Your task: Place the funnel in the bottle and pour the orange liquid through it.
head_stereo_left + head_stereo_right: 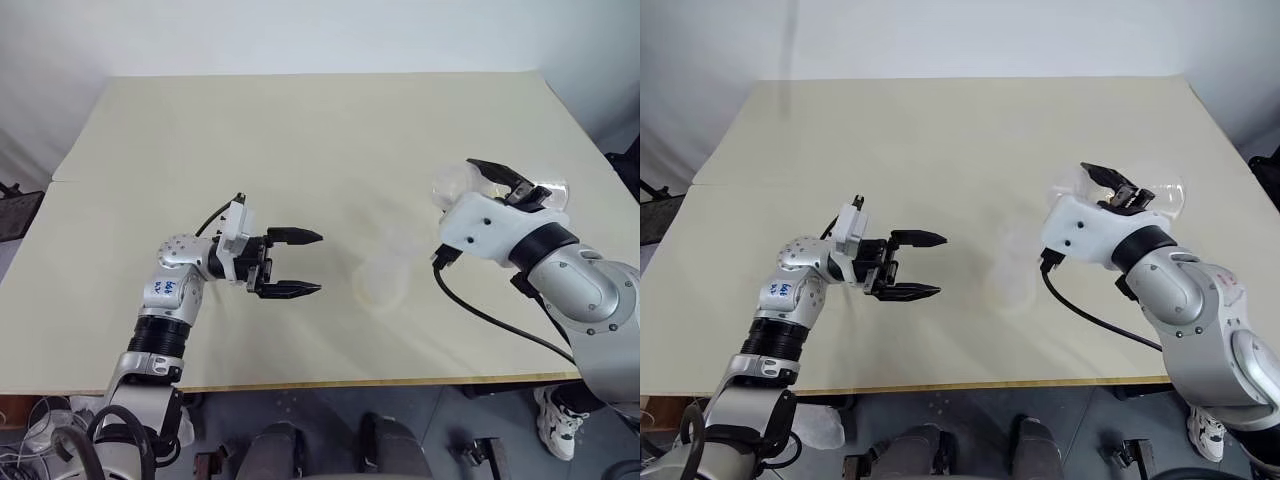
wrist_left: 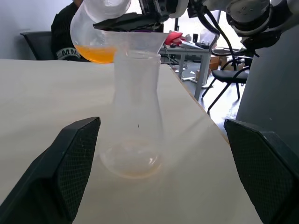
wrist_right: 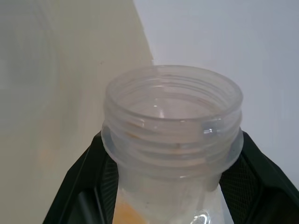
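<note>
— Right gripper [image 1: 505, 183] first: what has it got?

— Its black fingers [image 3: 88, 177] are clamped on the threaded neck of a clear flask [image 2: 96, 28], held up off the table [image 1: 300, 130] and tipped over on its side. The orange liquid [image 2: 96, 52] sits pooled in the low side of that flask's round belly.

— And the bottle?

— The bottle [image 2: 135, 116] stands upright on the table between the two arms; from the head views it shows only as a faint glassy patch [image 1: 385, 275]. The funnel [image 2: 135, 39] sits in its neck, mouth up. A thin orange trace lies at the bottle's base.

— How close is the held flask to the funnel?

— In the left wrist view its neck end lies just above the funnel's rim; whether they touch, I cannot tell.

— Left gripper?

— The left gripper [image 1: 297, 263] has its fingers spread wide, holding nothing. It points sideways at the bottle, level with its lower half, and stays apart from it.
</note>
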`<state>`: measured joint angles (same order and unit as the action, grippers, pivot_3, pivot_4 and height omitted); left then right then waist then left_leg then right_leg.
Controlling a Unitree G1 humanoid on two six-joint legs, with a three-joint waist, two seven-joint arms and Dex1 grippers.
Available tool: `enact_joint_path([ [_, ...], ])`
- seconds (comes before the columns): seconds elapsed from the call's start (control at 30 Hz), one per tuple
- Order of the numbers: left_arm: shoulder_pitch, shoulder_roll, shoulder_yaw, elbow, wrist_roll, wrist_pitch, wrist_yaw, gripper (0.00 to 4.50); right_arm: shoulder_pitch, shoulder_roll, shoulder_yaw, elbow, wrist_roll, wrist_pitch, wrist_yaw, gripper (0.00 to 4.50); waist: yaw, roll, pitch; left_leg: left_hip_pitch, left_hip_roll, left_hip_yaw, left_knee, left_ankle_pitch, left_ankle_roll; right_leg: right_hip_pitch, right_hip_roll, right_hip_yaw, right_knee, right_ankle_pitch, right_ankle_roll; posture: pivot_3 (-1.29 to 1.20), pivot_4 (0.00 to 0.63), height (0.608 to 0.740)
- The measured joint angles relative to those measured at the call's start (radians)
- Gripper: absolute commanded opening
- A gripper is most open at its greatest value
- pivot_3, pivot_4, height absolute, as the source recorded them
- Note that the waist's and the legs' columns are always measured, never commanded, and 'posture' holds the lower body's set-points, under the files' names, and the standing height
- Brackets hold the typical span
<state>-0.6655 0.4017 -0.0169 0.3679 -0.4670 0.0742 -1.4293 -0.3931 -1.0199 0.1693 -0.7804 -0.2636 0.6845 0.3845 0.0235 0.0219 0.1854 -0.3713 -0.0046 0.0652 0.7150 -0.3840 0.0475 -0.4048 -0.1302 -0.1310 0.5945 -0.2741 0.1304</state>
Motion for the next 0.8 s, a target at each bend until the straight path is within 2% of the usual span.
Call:
enact_joint_path([
  [0.8, 0.0, -0.009, 0.0, 0.0, 0.0, 0.002, 0.002, 4.5, 0.051, 0.041, 0.015, 0.063, -0.34, -0.363, 0.132, 2.46, 0.0, 0.0, 0.0, 0.0, 0.0, 0.0, 0.0, 0.0, 0.0, 0.0, 0.0, 0.0, 0.0, 0.0, 0.0, 0.0, 0.15, 0.74],
])
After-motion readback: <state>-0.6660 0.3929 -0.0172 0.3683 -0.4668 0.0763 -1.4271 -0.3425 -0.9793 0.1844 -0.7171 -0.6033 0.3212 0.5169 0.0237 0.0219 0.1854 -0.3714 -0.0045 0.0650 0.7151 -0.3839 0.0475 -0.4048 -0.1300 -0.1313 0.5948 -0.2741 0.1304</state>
